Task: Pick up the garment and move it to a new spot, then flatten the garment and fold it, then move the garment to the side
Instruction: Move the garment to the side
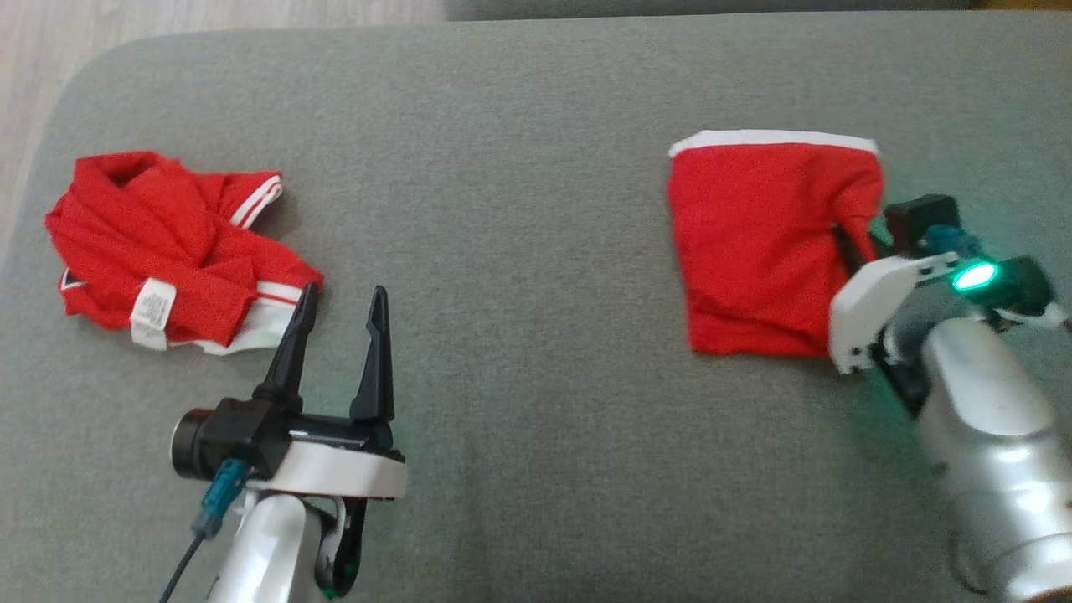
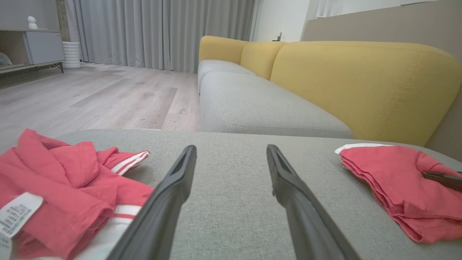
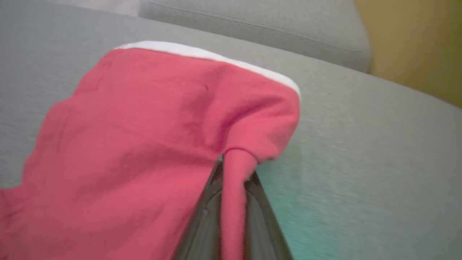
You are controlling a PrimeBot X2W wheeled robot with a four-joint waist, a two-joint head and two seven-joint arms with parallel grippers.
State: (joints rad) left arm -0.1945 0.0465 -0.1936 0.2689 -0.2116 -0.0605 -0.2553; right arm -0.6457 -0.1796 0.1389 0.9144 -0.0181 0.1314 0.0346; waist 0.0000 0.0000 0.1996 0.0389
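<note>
A folded red garment (image 1: 762, 243) with a white band along its far edge lies on the grey cushion (image 1: 519, 209) at the right. My right gripper (image 1: 856, 241) is shut on a pinch of its right edge. In the right wrist view, a ridge of the folded garment (image 3: 144, 137) is drawn up between the dark fingers (image 3: 205, 213). My left gripper (image 1: 343, 301) stands open and empty near the front left, fingers apart over bare cushion (image 2: 231, 187). The folded garment (image 2: 397, 180) also sits at the right of the left wrist view.
A second red garment (image 1: 167, 251) with white stripes and a label lies crumpled at the far left, just left of my left gripper's fingertips. It is the red heap (image 2: 61, 187) beside that gripper's fingers. A yellow-backed sofa (image 2: 325, 79) stands beyond the cushion, with wooden floor (image 2: 90, 94) to its left.
</note>
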